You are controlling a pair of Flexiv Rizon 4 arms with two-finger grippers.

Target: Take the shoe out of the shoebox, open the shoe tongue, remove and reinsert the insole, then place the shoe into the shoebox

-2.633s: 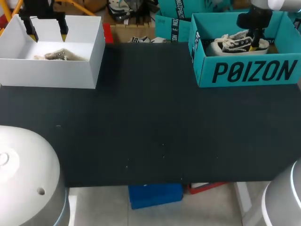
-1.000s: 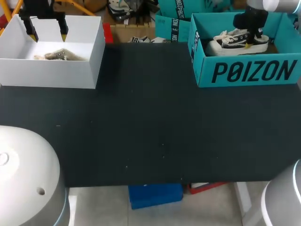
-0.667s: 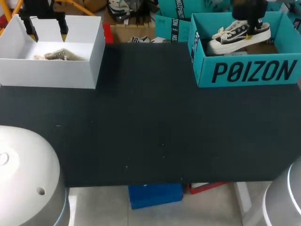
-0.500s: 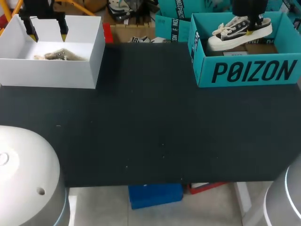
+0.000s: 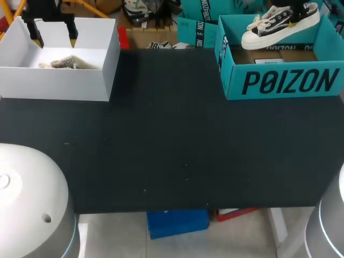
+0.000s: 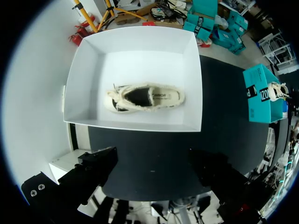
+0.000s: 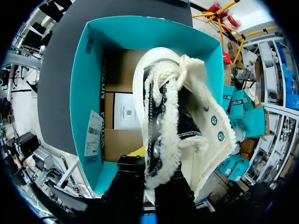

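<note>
Head view: my right gripper clamps the shoe near its heel; the shoe hangs below it, toe out to my left, above the open shoebox.

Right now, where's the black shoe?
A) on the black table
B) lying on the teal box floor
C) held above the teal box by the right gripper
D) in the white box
C: the black shoe hangs above the rim of the teal box, clamped in the right gripper, with the box floor showing beneath it.
</note>
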